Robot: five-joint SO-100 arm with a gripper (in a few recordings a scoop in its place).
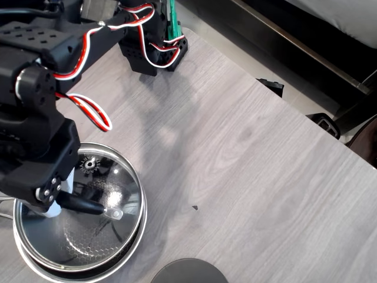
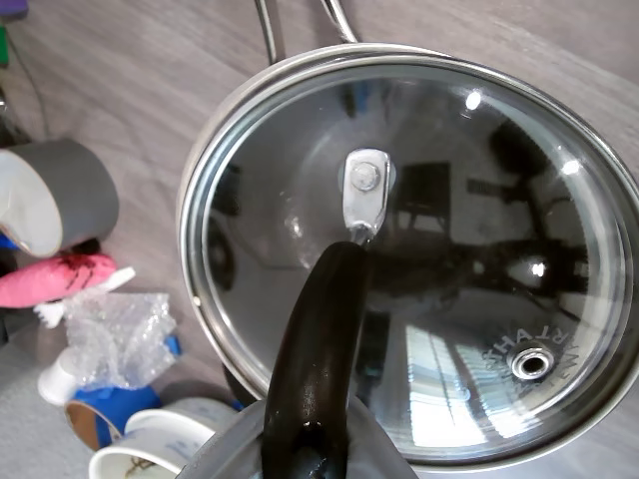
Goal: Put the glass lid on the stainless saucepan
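Black arm [image 1: 35,118] low over the stainless saucepan [image 1: 35,259], jaws pinching the glass lid [image 2: 399,249] by its handle [image 2: 319,339].

A hobby workbench or lab desk: a grey wood-grain table [image 1: 247,147], a roll of grey duct tape [image 2: 55,195], crumpled plastic wrap [image 2: 115,334], a roll of blue tape, open white tubs and exposed servo wiring [image 1: 88,106].

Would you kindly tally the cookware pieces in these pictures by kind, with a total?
Round clear glass lid with black bar handle: 1
Shiny stainless steel saucepan with honeycomb interior: 1
Dark grey opaque disc: 1
Total: 3
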